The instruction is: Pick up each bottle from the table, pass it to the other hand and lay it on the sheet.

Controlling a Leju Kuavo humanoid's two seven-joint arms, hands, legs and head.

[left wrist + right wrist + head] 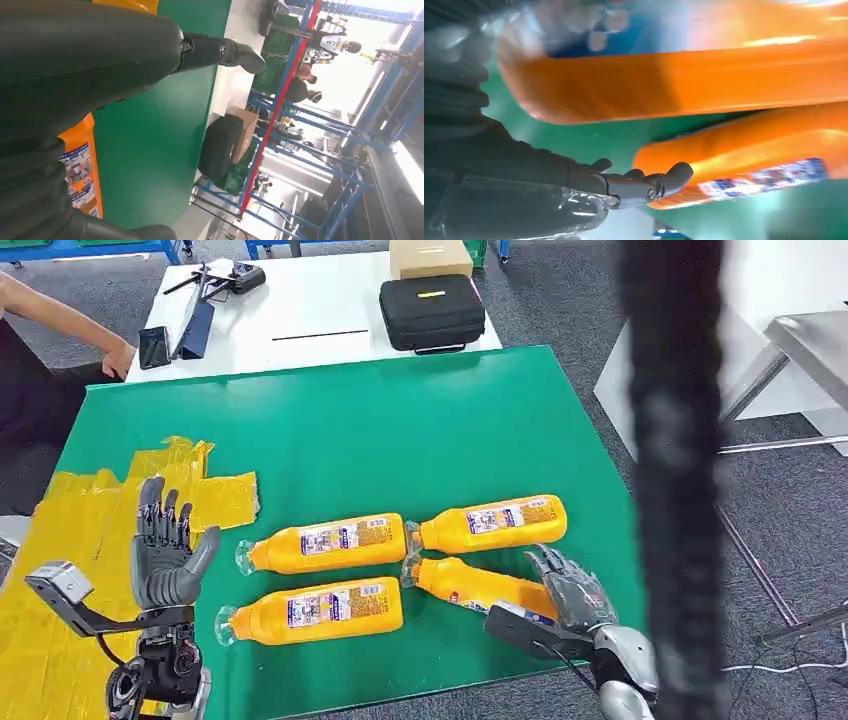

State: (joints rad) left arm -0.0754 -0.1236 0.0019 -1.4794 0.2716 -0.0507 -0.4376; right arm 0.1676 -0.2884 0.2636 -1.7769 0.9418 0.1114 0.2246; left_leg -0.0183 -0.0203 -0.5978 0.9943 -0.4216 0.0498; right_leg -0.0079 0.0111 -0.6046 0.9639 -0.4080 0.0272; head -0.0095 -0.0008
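Orange is what you see most of at the near edge: four bottles lie on their sides on the green table [400, 430], caps pointing left. Your right hand [572, 592] sits at the near right, lying over the base end of the near-right bottle [475, 585]. In the right wrist view its thumb [649, 184] reaches alongside an orange bottle body, but the fingers have not closed on it.

Your left hand [165, 550] stands upright at the near left, thumb side turned toward the bottles, fingers [160, 515] straight and apart, holding nothing. It hovers at the edge of the yellow sheet [70, 540], which covers the near-left corner of the table.

Just right of that hand lies the near-left bottle [315, 610], and slightly farther back the middle-left bottle [325, 542]. The far-right bottle [492, 523] lies beyond your right hand, its cap near the cap of the bottle under that hand.

Farther off, past the green top, a white table [300, 310] carries a black case [432, 312], a cardboard box [430, 257], a phone [153, 346] and a controller [235, 278]. A person's arm [60, 315] reaches in at the far left.
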